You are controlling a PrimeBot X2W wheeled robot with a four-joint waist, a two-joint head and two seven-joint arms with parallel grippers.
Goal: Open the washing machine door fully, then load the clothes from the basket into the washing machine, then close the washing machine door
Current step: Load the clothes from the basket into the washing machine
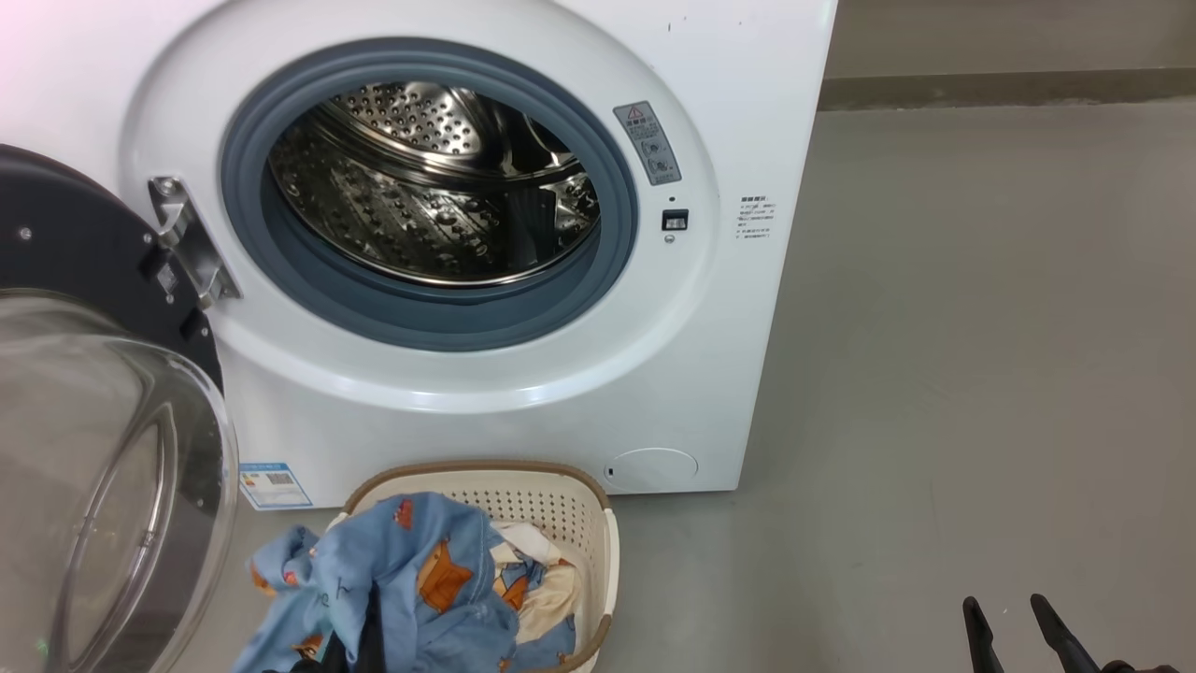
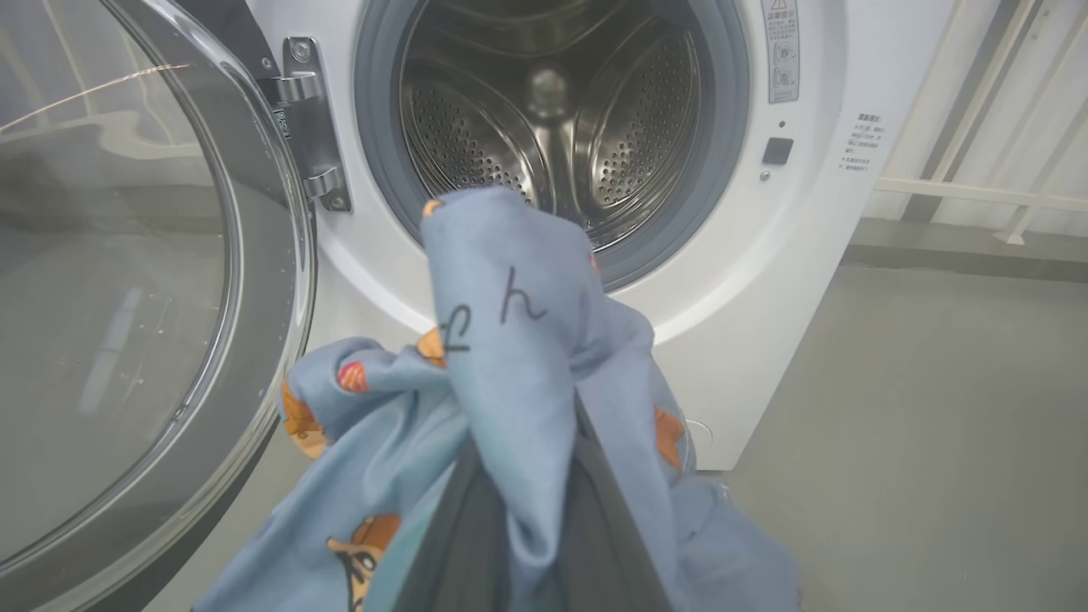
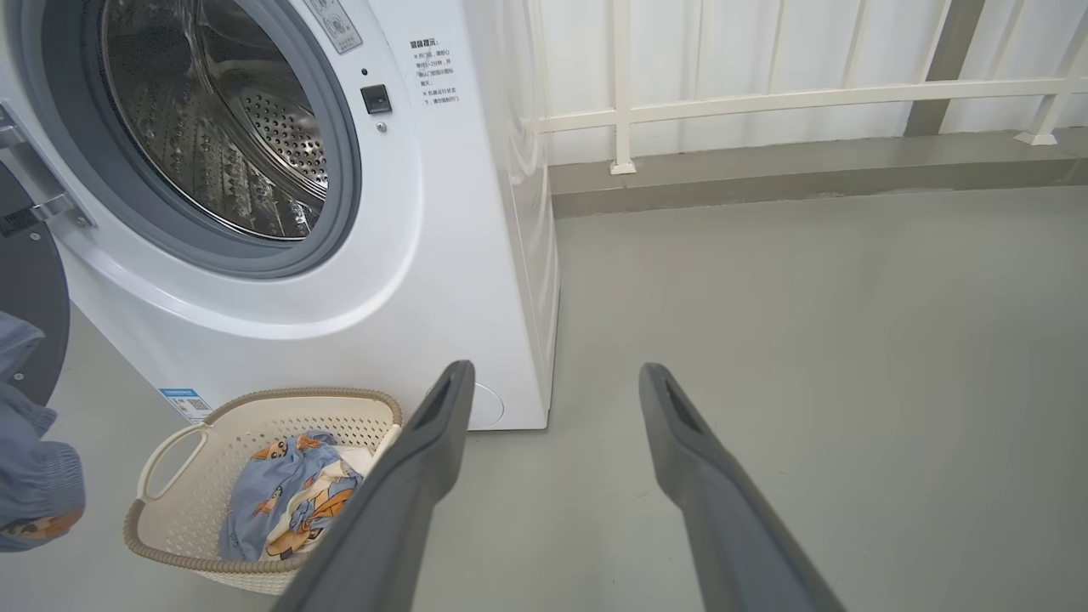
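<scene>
The washing machine [image 1: 747, 308] stands with its steel drum [image 1: 439, 187] bare inside. The washing machine door [image 1: 93, 467] hangs swung open at the left, its glass bowl facing me. Below the drum, the basket [image 1: 570, 509] sits on the floor with clothes [image 3: 289, 493] in it. My left gripper [image 2: 531, 476] is shut on a light blue garment [image 2: 510, 289], held up in front of the drum mouth and draping over its fingers. My right gripper [image 1: 1014, 612] hovers open and empty over the floor to the right of the basket.
Grey floor [image 1: 981, 374] stretches to the right of the machine. A white railing [image 3: 765, 102] and a low kerb run behind it. The open door [image 2: 127, 297] takes up the space left of the drum opening.
</scene>
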